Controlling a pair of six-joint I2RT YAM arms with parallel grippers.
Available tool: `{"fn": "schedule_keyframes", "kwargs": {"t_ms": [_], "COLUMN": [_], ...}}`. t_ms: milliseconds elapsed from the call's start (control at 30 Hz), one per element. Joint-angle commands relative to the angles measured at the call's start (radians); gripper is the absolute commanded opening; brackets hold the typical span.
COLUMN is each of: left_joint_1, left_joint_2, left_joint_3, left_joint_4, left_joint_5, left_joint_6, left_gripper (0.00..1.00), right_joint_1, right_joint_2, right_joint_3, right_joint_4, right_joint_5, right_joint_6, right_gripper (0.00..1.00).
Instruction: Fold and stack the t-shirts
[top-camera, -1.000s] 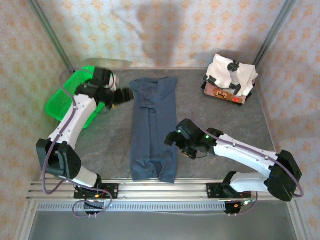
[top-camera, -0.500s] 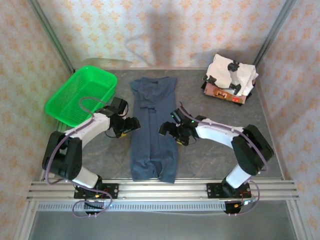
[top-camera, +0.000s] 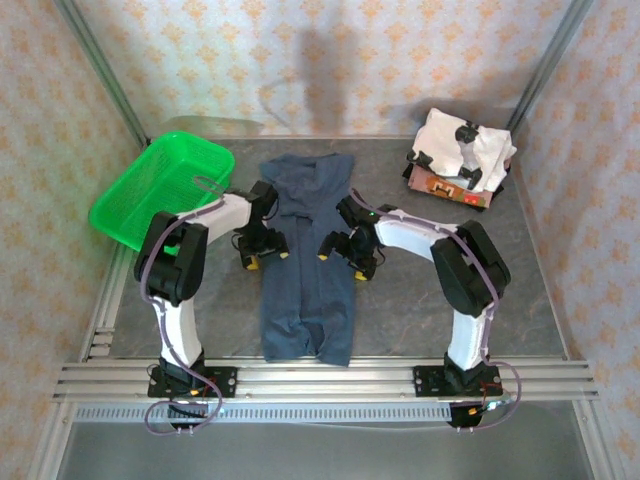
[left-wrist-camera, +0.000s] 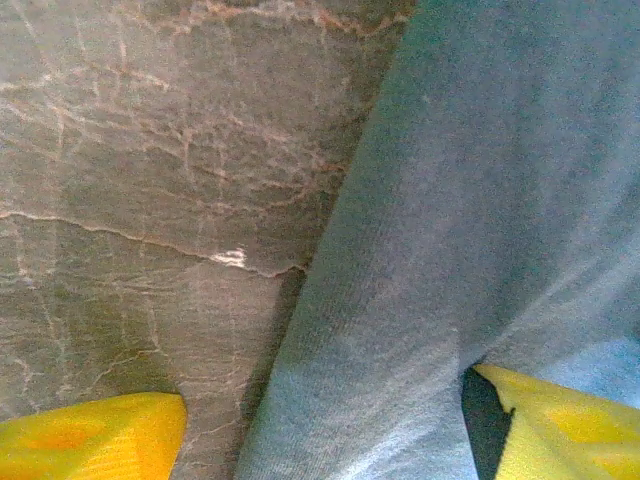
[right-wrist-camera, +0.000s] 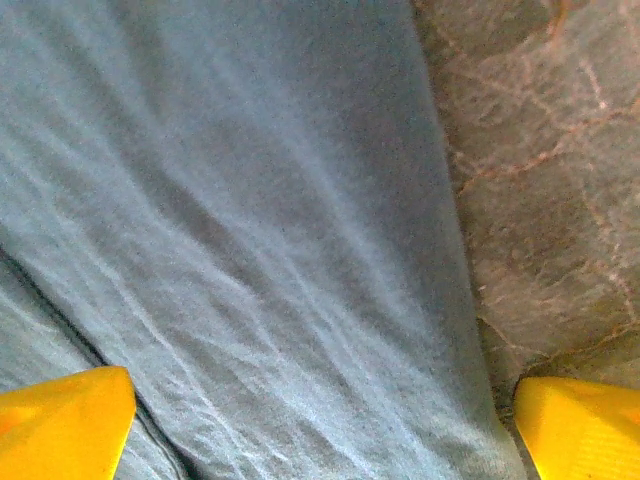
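Fingers (left-wrist-camera: 80, 435) of the left gripper (top-camera: 266, 256) stand well apart, and the left wrist view shows one yellow tip over the bare grey worktop (left-wrist-camera: 150, 150) and the other over the cloth, with the left edge of the dark slate-blue t-shirt (top-camera: 305, 290) running between them. They have hold of nothing, and whether the tips touch the surface cannot be told. The right gripper (top-camera: 342, 264) is spread wide in the same way on the opposite side. In the right wrist view its fingers (right-wrist-camera: 60, 425) straddle the shirt's right edge, one tip over the cloth and one over the marbled stone, and nothing is pinched between them. From above, both grippers sit low at about the middle of the shirt's length, facing each other across it. The slate-blue shirt lies flat as a long narrow band down the centre of the worktop, its collar end near the far edge and its lower end close to the near edge, with a slight crease along its length. The white t-shirt with black patches (top-camera: 462, 145) lies folded in the far right corner on top of the brown/orange printed t-shirt (top-camera: 440, 187). A green mesh basket (top-camera: 160, 190) rests at the far left corner, a small gap from the slate-blue shirt.
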Motion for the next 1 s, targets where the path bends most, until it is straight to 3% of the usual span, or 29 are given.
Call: {"fn": "schedule_keyframes", "kwargs": {"t_ms": [0, 433, 567, 733, 967], "left_joint_1": [0.006, 0.023, 0.024, 0.061, 0.142], "left_joint_2": [0.137, 0.365, 0.31, 0.184, -0.145], "left_joint_3": [0.124, 0.59, 0.534, 0.339, 0.103], "left_joint_4": [0.19, -0.034, 0.001, 0.042, 0.112], "left_joint_5": [-0.053, -0.027, -0.016, -0.052, -0.005], "left_joint_6": [0.078, 0.113, 0.102, 0.09, 0.067], "left_gripper": [0.75, 0.75, 0.75, 0.78, 0.86], "right_joint_1": [-0.053, -0.122, -0.124, -0.124, -0.123], "right_joint_2": [0.107, 0.364, 0.363, 0.289, 0.025], "right_joint_3": [0.06, 0.512, 0.553, 0.489, 0.257], "right_joint_4": [0.193, -0.142, -0.169, -0.162, -0.049], "right_joint_5": [0.085, 0.096, 0.094, 0.101, 0.038], "right_joint_6": [-0.064, -0.135, -0.15, -0.17, -0.181], "right_gripper": [0.98, 0.92, 0.92, 0.93, 0.96]}}
